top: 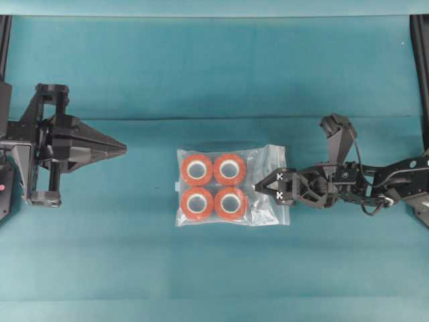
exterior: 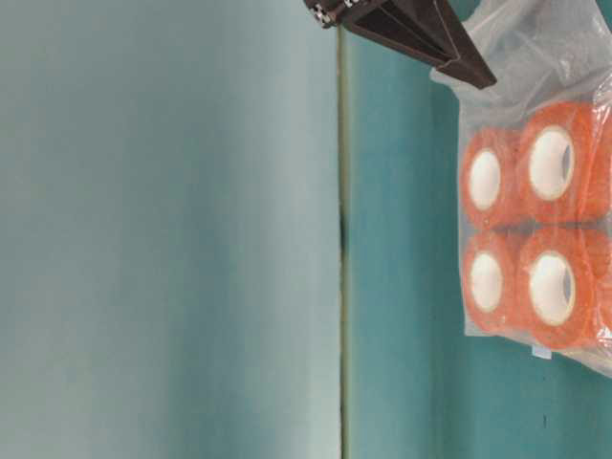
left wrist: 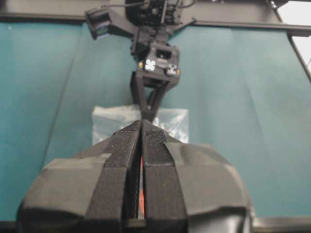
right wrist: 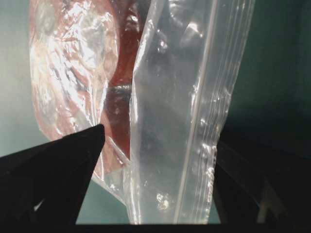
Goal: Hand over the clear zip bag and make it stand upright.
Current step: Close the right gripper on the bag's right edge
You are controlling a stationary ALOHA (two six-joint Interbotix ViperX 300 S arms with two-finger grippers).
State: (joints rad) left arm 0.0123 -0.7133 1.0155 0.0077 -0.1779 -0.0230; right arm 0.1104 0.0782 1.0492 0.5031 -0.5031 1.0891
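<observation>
The clear zip bag [top: 231,184] lies flat mid-table with its orange-red rolls [top: 213,186] showing white cores. Its zip strip [top: 284,191] runs along the right edge. My right gripper [top: 259,188] reaches in from the right, open, over that empty zip end. In the right wrist view the bag's flap [right wrist: 189,121] stands between the wide-apart fingers [right wrist: 73,165] of the right gripper [right wrist: 160,141], not pinched. My left gripper [top: 123,149] is shut and empty, far left of the bag. Its closed fingertips [left wrist: 142,125] point at the bag [left wrist: 109,121]. In the table-level view one dark finger [exterior: 421,33] touches the bag [exterior: 535,57].
A teal cloth [top: 214,80] covers the table, with a fold line across it behind the bag. Black frame rails [top: 421,60] stand at the far left and right edges. The right arm [left wrist: 158,63] faces the left wrist camera from beyond the bag.
</observation>
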